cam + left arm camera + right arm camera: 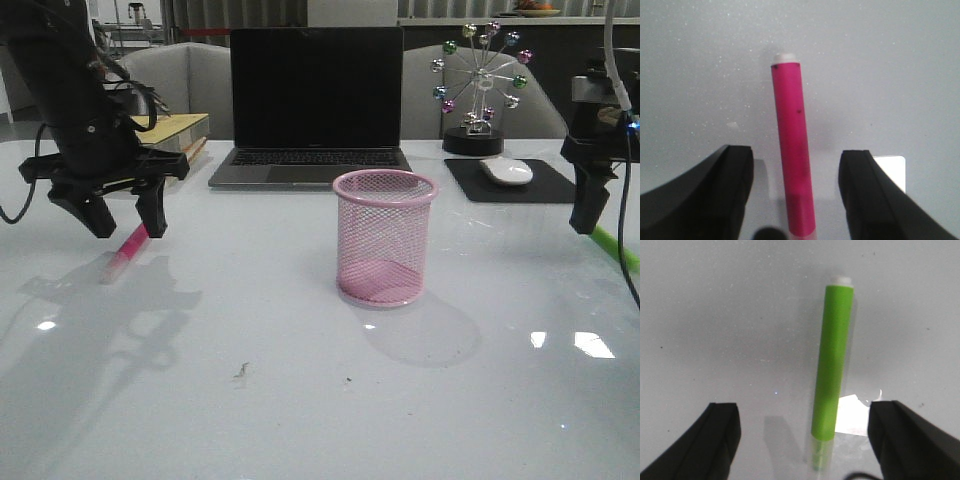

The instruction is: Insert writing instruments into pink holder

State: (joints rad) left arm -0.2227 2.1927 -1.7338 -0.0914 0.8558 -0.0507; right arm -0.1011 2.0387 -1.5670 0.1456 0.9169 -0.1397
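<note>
Holder (385,237): frame centre, upright, empty, awaiting markers. Pink marker (127,252): flat, left, straddled by left gripper (126,214), jaws open for grasping. Green marker (615,247): right edge, beneath right gripper (805,440), jaws open.

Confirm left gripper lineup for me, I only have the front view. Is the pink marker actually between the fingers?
Observer: Yes. In the left wrist view the pink marker lies flat between the open fingers, touching neither.
Operator: Right side? I just see a green sliver.
Observer: Green marker lies flat between the right gripper fingers, nearer one finger, untouched.
Operator: Which end faces away?
Observer: Each marker's pale end points away from its wrist camera.
</note>
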